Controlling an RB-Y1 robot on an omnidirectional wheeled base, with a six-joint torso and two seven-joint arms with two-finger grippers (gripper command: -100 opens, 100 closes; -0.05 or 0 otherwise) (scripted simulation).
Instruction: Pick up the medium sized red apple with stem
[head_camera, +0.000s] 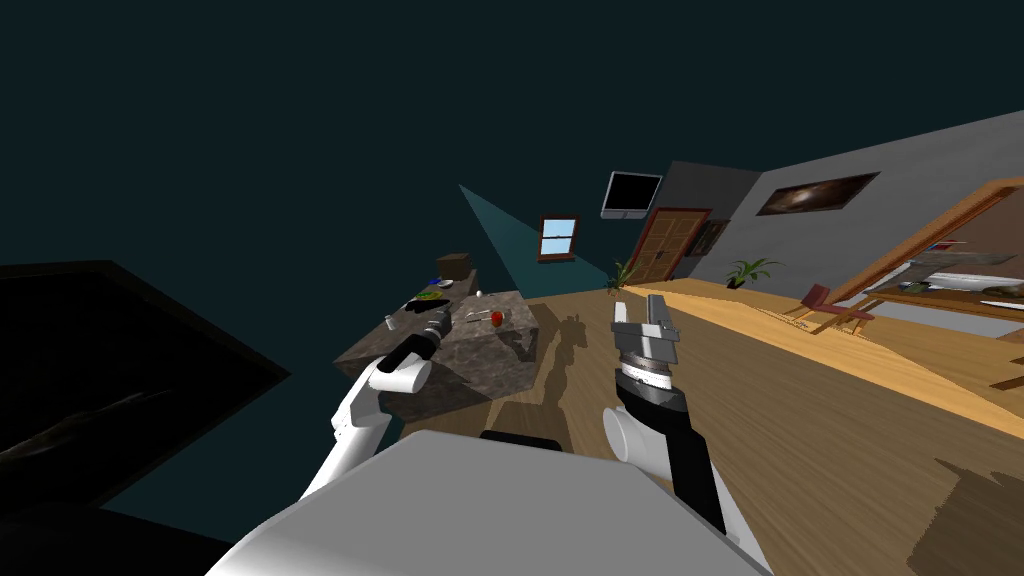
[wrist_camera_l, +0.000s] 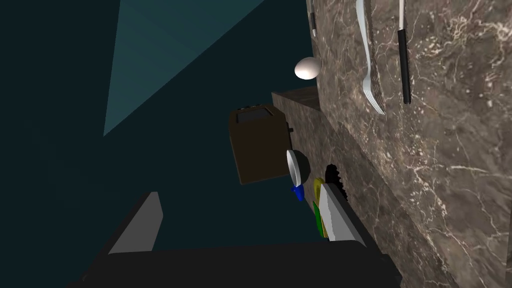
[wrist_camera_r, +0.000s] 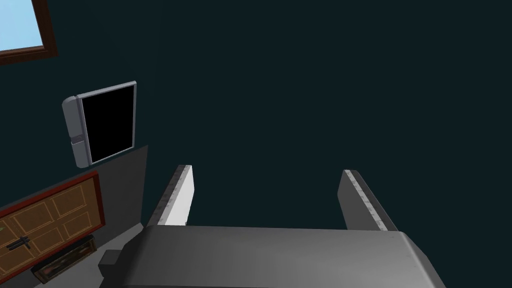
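Note:
A small red apple (head_camera: 497, 317) sits on the brown marble counter (head_camera: 470, 370), close to its right edge. My left gripper (head_camera: 440, 320) hovers over the counter a little to the left of the apple, apart from it. In the left wrist view the left gripper (wrist_camera_l: 240, 220) is open with nothing between its fingers (wrist_camera_l: 340, 222), and it looks along the counter top (wrist_camera_l: 440, 165). My right gripper (head_camera: 641, 312) is raised over the wooden floor to the right of the counter. Its fingers (wrist_camera_r: 175, 197) stand open and empty.
A fork (wrist_camera_l: 369, 65), a black-handled knife (wrist_camera_l: 404, 60) and a white egg (wrist_camera_l: 307, 68) lie on the counter. Further along stand a brown toaster (wrist_camera_l: 260, 145), a pan with a blue handle (wrist_camera_l: 296, 172) and yellow-green items (head_camera: 430, 294). A chair (head_camera: 830, 305) and plants (head_camera: 750, 270) stand at the far right.

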